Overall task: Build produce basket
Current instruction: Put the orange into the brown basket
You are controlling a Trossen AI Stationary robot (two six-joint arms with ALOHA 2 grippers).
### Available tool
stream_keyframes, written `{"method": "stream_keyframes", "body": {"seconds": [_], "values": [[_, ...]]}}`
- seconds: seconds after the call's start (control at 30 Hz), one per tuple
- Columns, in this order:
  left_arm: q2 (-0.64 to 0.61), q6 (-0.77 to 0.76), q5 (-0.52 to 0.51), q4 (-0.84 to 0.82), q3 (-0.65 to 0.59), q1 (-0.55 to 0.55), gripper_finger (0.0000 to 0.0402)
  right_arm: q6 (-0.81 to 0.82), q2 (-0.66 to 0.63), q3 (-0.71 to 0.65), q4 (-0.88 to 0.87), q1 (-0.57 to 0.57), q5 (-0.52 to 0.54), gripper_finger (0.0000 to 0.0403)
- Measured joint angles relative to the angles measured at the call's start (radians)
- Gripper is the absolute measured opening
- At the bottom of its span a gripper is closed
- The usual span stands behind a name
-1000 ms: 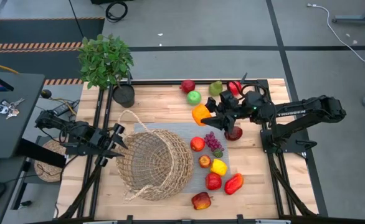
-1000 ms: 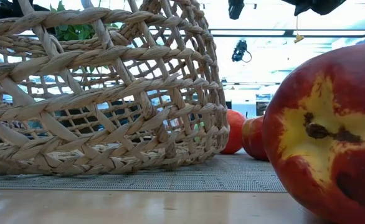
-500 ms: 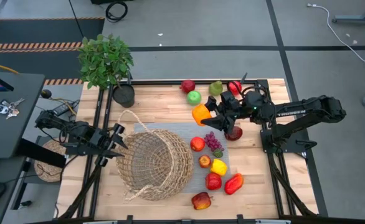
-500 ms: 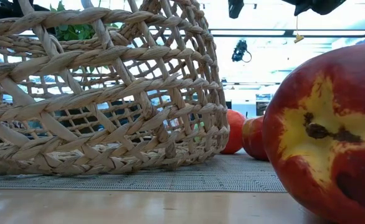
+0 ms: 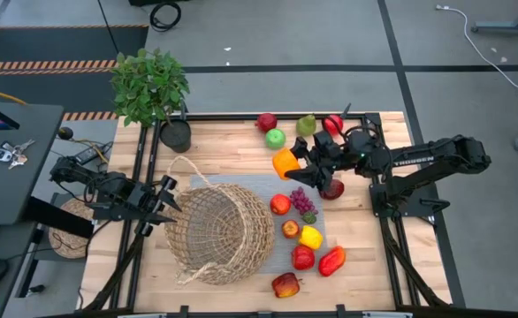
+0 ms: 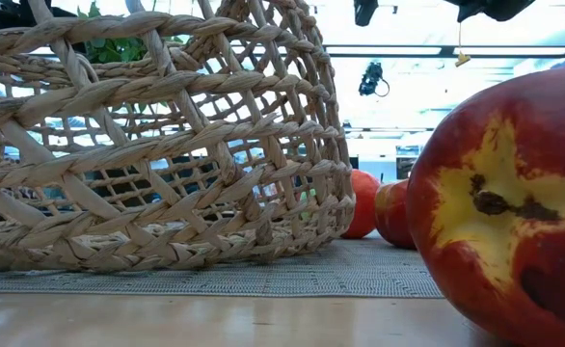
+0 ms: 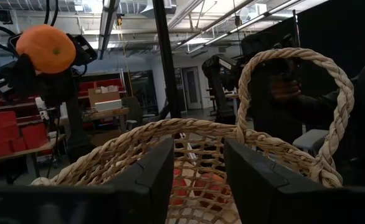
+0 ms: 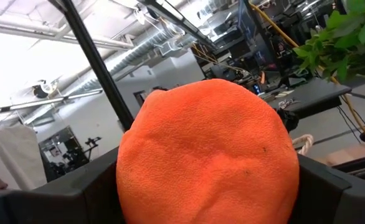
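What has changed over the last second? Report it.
Nothing visibly changed. The right claw is still shut on the orange, held above the table's far side; the left claw still stands open beside the basket. The remaining produce lies as before.

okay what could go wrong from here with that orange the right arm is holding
1. The right gripper holds the round orange fruit in the air, well short of the large tan wicker basket; a slip could drop it among the purple grapes.
2. The left gripper isn't holding the basket's rim; if the basket shifts, the release could miss the opening.
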Motion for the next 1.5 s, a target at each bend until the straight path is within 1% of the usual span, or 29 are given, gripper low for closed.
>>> {"method": "stream_keyframes", "body": {"seconds": [0.07,0.27,0.7,0.9,0.97,1.07,1.2,1.33,1.5], "values": [[0.0,0.0,0.0,0.0,0.0,0.0,0.0145,-0.011,0.0,0.0,0.0,0.011,0.007,0.0337],[0.0,0.0,0.0,0.0,0.0,0.0,0.0149,-0.053,0.0,0.0,0.0,0.038,0.072,0.0337],[0.0,0.0,0.0,0.0,0.0,0.0,0.0149,-0.09,0.0,0.0,-0.004,0.05,0.14,0.0337],[0.0,0.0,0.0,0.0,0.0,0.0,0.015,-0.154,0.005,0.001,-0.029,0.087,0.24,0.0337],[0.0,0.0,0.0,0.0,0.0,0.0,0.0148,-0.16,0.021,0.014,-0.047,0.097,0.256,0.0337],[0.0,0.0,0.0,0.0,0.0,0.0,0.0145,-0.16,0.071,0.081,-0.117,0.109,0.257,0.0337],[0.0,0.0,0.0,0.0,0.0,0.0,0.0146,-0.172,0.178,0.221,-0.261,0.121,0.254,0.0337],[0.0,0.0,0.0,0.0,0.0,0.0,0.015,-0.234,0.288,0.383,-0.377,0.138,0.227,0.0337],[0.0,0.0,0.0,0.0,0.0,0.0,0.0149,-0.3,0.425,0.57,-0.526,0.168,0.225,0.0337]]}}
